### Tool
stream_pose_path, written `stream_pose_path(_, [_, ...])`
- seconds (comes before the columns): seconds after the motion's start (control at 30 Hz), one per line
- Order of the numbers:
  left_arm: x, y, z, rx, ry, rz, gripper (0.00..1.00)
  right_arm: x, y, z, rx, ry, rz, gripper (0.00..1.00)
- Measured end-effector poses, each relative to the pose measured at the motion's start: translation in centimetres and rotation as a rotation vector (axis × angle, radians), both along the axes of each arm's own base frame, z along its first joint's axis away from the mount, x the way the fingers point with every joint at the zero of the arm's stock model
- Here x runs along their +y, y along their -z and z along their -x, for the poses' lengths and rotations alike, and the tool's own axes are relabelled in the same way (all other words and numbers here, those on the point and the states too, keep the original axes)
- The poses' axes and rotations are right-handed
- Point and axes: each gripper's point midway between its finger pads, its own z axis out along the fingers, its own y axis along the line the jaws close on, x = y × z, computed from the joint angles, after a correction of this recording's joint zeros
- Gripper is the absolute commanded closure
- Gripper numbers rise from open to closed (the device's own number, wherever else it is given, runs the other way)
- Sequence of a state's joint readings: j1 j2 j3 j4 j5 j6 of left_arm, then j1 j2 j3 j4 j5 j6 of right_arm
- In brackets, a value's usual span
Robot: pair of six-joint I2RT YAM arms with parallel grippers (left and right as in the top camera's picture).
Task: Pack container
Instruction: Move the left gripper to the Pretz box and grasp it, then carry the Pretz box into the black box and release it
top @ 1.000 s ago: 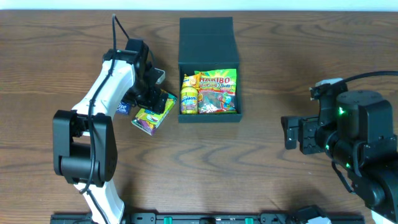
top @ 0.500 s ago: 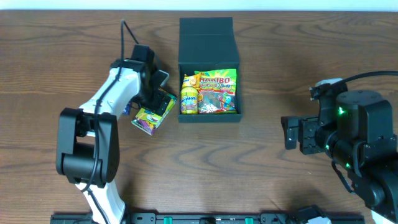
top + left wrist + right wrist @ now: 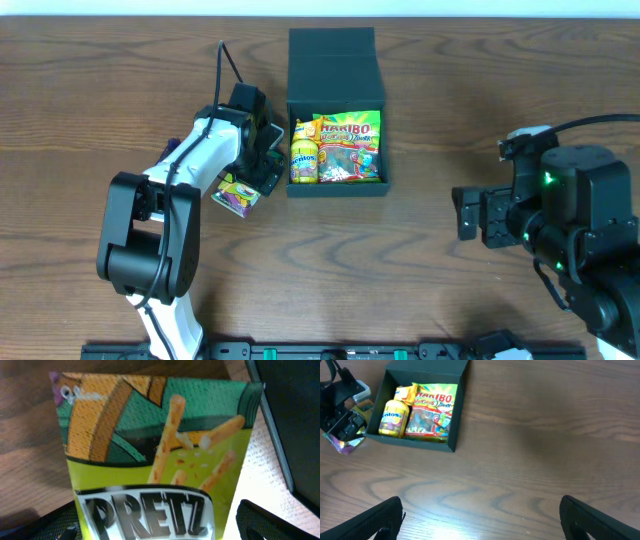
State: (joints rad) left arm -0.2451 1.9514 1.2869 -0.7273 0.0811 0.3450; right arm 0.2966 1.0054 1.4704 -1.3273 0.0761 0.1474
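Left pincer (image 3: 262, 162) was shifted closer to the container (image 3: 333, 62) than a second ago, open over the Pretz box (image 3: 150, 460), container left open on the counter (image 3: 450, 100), right pincer (image 3: 482, 522) held wide apart, empty.

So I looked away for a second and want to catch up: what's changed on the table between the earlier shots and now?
The left gripper swung right toward the container and now straddles the Pretz pack beside its left wall; it has not clamped yet. The pack has hardly shifted. The container, its snacks and the right gripper stayed put.
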Motion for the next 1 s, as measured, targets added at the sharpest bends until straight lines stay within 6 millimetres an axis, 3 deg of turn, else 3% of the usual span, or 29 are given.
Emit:
stream_pose_path(0.2, [-0.1, 0.0, -0.7, -0.031, -0.005, 0.005, 0.05, 0.0, 0.0, 0.0, 0.000, 0.000, 0.000, 0.01])
stream_pose_path(0.53, [0.3, 1.3, 0.5, -0.004, -0.024, -0.008, 0.00, 0.0, 0.0, 0.0, 0.000, 0.001, 0.000, 0.01])
stream_pose_path(0.67, [0.3, 1.3, 0.2, -0.015, -0.044, -0.007, 0.18, 0.0, 0.0, 0.0, 0.000, 0.000, 0.000, 0.01])
stream_pose_path(0.8, [0.3, 1.3, 0.2, -0.017, -0.058, -0.006, 0.26, 0.0, 0.0, 0.0, 0.000, 0.000, 0.000, 0.01])
stream_pose_path(1.0, [0.5, 1.2, 0.1, -0.020, -0.071, -0.013, 0.29, 0.0, 0.0, 0.0, 0.000, 0.001, 0.000, 0.01])
